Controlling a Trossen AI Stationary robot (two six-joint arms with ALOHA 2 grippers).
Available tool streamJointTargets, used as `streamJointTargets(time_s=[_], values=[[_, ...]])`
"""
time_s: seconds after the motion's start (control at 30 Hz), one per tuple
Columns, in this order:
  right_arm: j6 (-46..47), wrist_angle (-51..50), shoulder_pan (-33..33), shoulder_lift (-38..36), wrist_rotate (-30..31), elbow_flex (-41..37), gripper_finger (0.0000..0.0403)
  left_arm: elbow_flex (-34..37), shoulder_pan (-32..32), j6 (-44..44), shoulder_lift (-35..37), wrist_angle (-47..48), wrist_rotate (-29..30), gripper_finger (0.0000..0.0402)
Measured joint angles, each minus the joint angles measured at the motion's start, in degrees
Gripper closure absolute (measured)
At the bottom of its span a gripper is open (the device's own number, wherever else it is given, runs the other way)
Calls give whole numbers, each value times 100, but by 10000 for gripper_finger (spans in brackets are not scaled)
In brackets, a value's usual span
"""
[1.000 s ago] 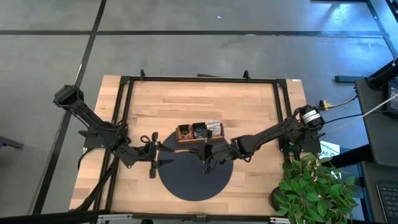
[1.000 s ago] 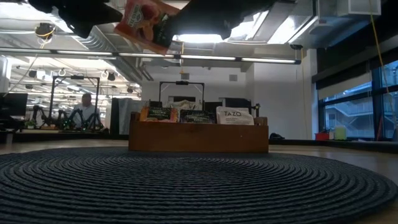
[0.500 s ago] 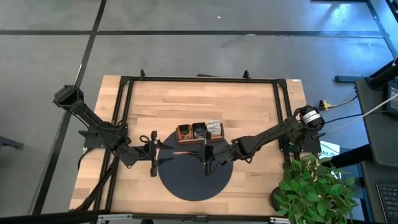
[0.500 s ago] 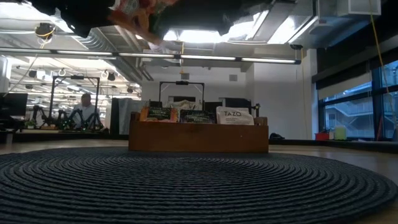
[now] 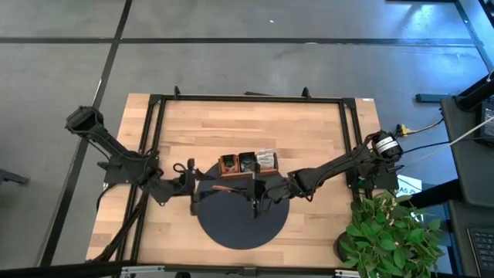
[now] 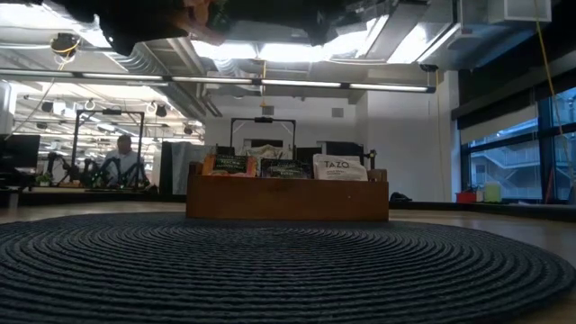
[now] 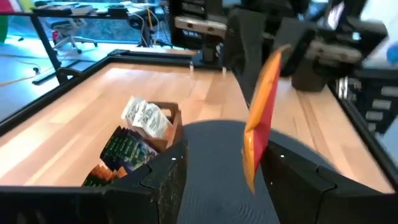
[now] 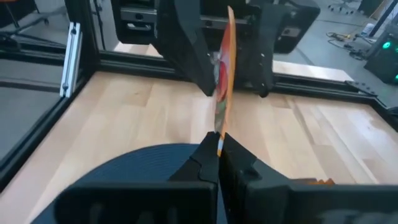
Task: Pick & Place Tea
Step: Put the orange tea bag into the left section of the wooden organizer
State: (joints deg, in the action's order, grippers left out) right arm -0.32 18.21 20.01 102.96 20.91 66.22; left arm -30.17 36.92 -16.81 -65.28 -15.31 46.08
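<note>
While right gripper (image 8: 217, 146) pinches orange sachet (image 8: 222, 81) upright above mat (image 5: 235, 220), just beside tray (image 5: 245, 164), we bring left gripper (image 7: 217, 171), fingers spread wide, either side: handover likely, so sachet held edge-on.

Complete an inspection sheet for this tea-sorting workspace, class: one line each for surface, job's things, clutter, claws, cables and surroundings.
Surface: pale wooden table in a black frame, with a round dark grey woven mat.
Job's things: flat orange-red tea sachet held on edge above the mat; more sachets stand in the long brown wooden three-compartment tray.
Clutter: nothing seen.
Claws: right claw shut on the orange-red sachet's edge; left claw open, its fingers either side of that sachet.
Cables: yellow-plugged cable beside the table's right edge.
Surroundings: green leafy plant at the right front corner; a person far behind.
</note>
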Motion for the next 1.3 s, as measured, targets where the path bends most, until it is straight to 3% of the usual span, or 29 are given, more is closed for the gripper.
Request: streamJointTargets(time_s=[0.4, 0.7, 1.3], values=[[-13, -84, -2, 2, 42, 0, 398, 0, -344, -100, 0, -123, -840, 208], [14, -257, -30, 2, 44, 0, 398, 0, -342, -78, 0, -123, -858, 214], [7, -334, -50, 2, 48, 0, 398, 0, -340, 201, 0, -116, -852, 353]])
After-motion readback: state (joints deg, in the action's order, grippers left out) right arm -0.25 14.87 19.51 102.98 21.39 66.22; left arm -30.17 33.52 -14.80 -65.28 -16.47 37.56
